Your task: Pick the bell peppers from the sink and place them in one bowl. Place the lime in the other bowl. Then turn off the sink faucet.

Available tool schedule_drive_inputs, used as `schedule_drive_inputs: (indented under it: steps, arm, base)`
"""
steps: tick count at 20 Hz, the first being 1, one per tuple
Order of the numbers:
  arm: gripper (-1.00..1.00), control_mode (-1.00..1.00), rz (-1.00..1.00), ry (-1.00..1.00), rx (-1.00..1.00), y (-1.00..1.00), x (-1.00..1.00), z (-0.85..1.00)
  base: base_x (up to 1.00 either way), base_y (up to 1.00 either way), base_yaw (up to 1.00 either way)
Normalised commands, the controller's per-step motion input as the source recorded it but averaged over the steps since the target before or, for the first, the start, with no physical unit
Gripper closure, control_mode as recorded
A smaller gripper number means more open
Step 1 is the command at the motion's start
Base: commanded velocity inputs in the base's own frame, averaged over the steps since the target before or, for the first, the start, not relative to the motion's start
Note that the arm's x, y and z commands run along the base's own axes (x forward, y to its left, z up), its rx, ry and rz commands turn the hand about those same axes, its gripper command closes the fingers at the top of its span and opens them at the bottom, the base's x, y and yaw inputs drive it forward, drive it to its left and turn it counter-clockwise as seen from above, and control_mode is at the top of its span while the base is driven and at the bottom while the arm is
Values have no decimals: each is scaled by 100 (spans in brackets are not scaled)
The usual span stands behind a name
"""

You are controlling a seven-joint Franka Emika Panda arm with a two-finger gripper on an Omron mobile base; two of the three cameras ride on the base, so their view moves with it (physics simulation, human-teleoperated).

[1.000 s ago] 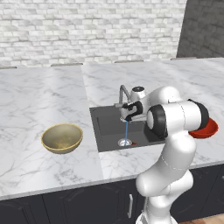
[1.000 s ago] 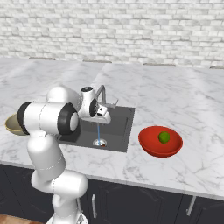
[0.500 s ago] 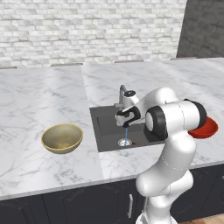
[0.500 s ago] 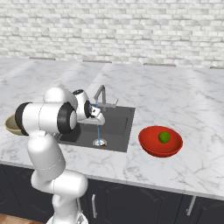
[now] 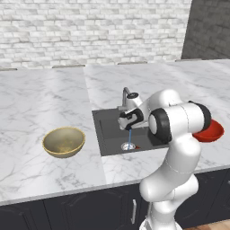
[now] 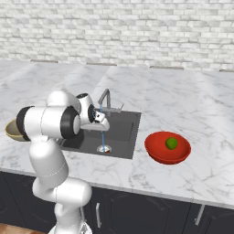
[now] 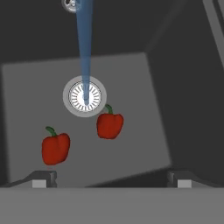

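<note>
Two red bell peppers lie on the floor of the dark sink (image 7: 35, 87), one (image 7: 109, 124) just beside the round drain (image 7: 84, 96), the other (image 7: 55, 148) further from it. Water runs from the faucet (image 5: 127, 96) (image 6: 106, 98) onto the drain. My gripper (image 7: 111, 181) (image 5: 126, 122) (image 6: 101, 123) hangs open above the basin, over the peppers, holding nothing. The tan bowl (image 5: 64, 141) (image 6: 11, 131) sits on the counter left of the sink. Right of the sink, the red bowl (image 6: 155, 153) (image 5: 210, 132) holds the green lime (image 6: 171, 143).
White marble counter (image 5: 45, 99) surrounds the sink (image 5: 105, 130) (image 6: 122, 132), with a brick wall behind it. The faucet's spout and the water stream (image 7: 84, 43) stand close behind my hand. Dark cabinet fronts (image 6: 137, 215) run below the counter.
My hand has dropped lower and come toward the front of the basin, away from the faucet. Bowls, lime and peppers have stayed put.
</note>
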Motion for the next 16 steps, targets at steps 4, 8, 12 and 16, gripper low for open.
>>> schedule_drive_inputs:
  steps: [4,8,12,16]
  arm:
    - [-100,-100,0,4,0,0,11,0]
    - [-100,-100,0,3,0,1,23,-2]
    - [-100,-100,0,2,0,3,30,-15]
    - [-100,-100,0,0,0,0,16,-26]
  base:
    - [0,0,0]
    - [0,0,0]
    - [0,0,0]
    - [0,0,0]
